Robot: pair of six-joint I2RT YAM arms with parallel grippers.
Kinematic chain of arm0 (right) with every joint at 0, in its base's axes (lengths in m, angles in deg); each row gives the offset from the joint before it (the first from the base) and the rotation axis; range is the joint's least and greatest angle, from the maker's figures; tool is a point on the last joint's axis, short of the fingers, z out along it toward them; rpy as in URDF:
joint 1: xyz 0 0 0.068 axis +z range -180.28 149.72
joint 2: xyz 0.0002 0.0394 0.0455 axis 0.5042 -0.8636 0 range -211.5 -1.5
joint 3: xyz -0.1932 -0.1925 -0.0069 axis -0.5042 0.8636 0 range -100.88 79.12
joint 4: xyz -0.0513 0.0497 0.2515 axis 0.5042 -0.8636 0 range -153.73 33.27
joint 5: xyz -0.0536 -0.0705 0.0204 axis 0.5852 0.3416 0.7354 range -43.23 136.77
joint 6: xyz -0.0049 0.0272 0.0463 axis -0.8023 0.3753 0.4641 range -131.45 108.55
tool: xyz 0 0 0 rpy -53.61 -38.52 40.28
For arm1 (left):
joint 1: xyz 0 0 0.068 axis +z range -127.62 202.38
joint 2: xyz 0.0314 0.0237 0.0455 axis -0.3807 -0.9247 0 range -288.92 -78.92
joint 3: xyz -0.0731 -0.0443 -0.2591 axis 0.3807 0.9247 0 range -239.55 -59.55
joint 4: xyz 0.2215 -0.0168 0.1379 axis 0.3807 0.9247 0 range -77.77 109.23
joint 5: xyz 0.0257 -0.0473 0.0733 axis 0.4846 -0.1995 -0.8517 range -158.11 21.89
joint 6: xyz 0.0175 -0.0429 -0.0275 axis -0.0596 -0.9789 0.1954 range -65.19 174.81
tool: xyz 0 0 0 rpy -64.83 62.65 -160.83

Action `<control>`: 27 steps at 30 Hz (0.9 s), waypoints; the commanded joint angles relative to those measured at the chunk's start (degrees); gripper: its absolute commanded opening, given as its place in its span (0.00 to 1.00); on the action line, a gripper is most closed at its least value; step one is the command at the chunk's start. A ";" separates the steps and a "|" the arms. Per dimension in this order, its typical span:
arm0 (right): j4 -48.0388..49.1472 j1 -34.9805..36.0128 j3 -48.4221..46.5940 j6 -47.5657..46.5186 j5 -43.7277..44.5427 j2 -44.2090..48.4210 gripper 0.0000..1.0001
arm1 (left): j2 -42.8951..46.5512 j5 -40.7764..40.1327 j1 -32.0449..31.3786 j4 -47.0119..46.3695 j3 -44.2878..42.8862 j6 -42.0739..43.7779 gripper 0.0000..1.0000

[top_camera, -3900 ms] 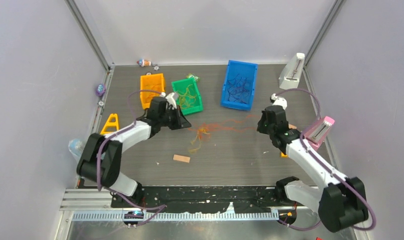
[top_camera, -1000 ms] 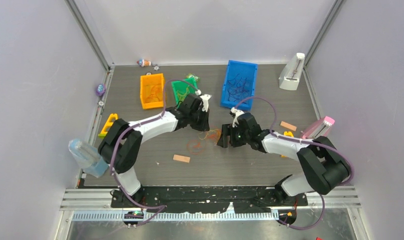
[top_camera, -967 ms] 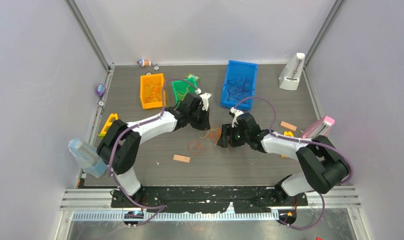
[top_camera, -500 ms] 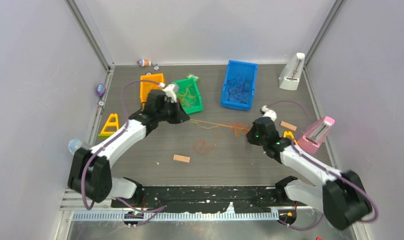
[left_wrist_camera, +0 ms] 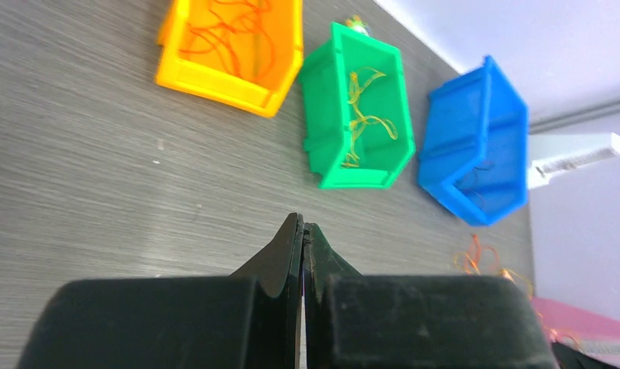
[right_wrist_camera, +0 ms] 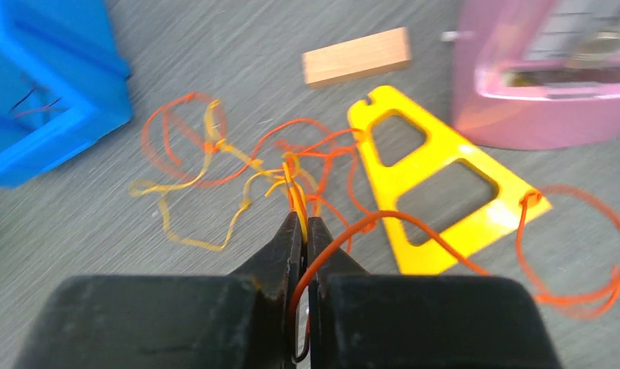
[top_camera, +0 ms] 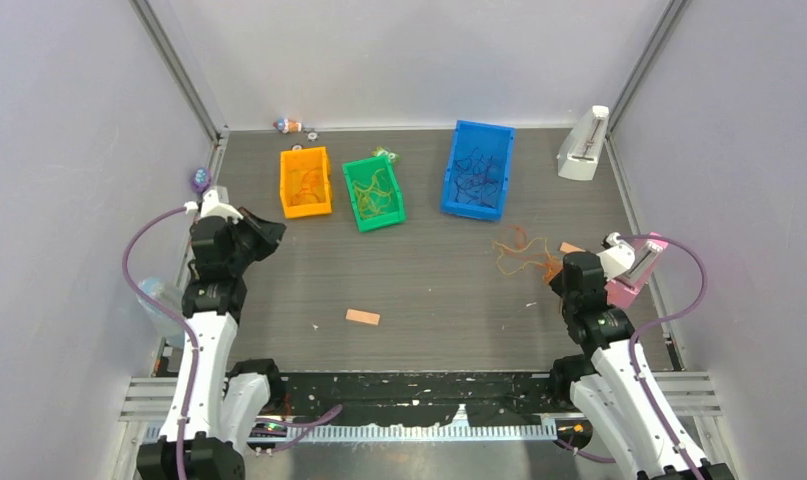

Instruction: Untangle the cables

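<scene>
Right gripper [right_wrist_camera: 301, 224], lower centre of frame, pinched tight on tangled cables [right_wrist_camera: 290, 171], evidently to pull strands apart; left gripper [left_wrist_camera: 301, 231] closed, empty.

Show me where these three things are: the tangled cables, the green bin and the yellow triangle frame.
tangled cables [right_wrist_camera: 291, 165], right wrist view, on the central knot.
green bin [left_wrist_camera: 358, 181], left wrist view, on the end wall nearest the camera.
yellow triangle frame [right_wrist_camera: 370, 108], right wrist view, on its far corner.
</scene>
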 commanded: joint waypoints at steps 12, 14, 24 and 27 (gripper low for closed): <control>13.62 3.16 -11.43 -15.31 -48.06 -12.90 0.05 | -13.72 1.25 -30.61 -10.67 -2.95 3.51 0.38; 10.61 4.80 -14.15 -16.02 -45.54 -12.91 0.05 | -17.94 -0.62 -34.36 -11.11 -4.19 3.91 0.52; 8.51 5.79 -17.27 -15.27 -52.03 -12.60 0.05 | -35.06 -2.60 -43.07 -14.74 -12.78 1.67 0.99; 5.22 6.12 -20.41 -16.87 -52.22 -12.22 0.05 | -38.35 0.59 -43.07 -18.33 -13.44 -0.11 0.99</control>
